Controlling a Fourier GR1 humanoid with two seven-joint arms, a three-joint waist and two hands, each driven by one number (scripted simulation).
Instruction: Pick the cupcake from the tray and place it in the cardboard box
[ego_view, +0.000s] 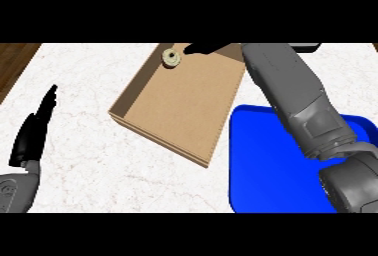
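Observation:
The cupcake (171, 56), small, round and pale with a dark centre, sits inside the cardboard box (184, 110) at its far corner. My right hand (204, 47) is above the box's far edge, just right of the cupcake. Only its black fingers show; they point left, straight, and are not curled round the cupcake. Most of the hand is cut off by the view's top. The grey right forearm (295, 95) crosses the blue tray (266, 165), which lies right of the box with nothing on its visible part. My left hand (33, 131) rests at the left edge, fingers straight.
The white marbled counter (88, 90) carries the box and the tray. A strip of dark wood (13, 62) shows at the far left beyond the counter's edge. Bare counter lies between the left hand and the box.

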